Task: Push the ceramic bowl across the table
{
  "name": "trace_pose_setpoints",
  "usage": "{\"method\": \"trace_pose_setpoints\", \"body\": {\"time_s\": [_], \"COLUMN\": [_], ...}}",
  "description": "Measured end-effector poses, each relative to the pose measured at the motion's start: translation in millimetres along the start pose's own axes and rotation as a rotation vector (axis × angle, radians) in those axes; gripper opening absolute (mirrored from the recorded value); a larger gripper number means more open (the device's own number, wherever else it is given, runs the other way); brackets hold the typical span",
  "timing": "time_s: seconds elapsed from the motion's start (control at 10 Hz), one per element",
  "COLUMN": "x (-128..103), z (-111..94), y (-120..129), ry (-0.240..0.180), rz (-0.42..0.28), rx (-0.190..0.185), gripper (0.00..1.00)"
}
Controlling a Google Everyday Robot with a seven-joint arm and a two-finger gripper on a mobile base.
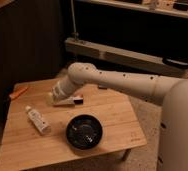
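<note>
Here, closed claw (70, 101) near ceramic bowl (84, 132).

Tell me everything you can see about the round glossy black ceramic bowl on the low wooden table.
The round, shallow black bowl looks like glazed ceramic, glossy, with pale ring-like glints inside. It sits upright and looks empty, near the camera-side edge of the light-brown plank-top wooden table. Only the table touches it. The robot's gripper, shut, is well above the table behind the bowl, apart from it. A white tipped-over cup lies to its left in the picture, also apart.
</note>
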Motion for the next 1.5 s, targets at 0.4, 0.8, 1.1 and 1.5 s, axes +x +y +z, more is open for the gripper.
{"method": "trace_pose_setpoints", "body": {"time_s": [0.4,0.8,1.1,1.5], "x": [81,159,189,187], "z": [-55,-78,-89,-88], "y": [-12,-25,-28,-29], "ry": [-0.113,-0.177,-0.196,-0.193], "rz": [0.021,0.074,0.088,0.079], "rx": [0.072,0.144,0.184,0.180], "gripper": [0.15,0.56,0.74,0.74]}}
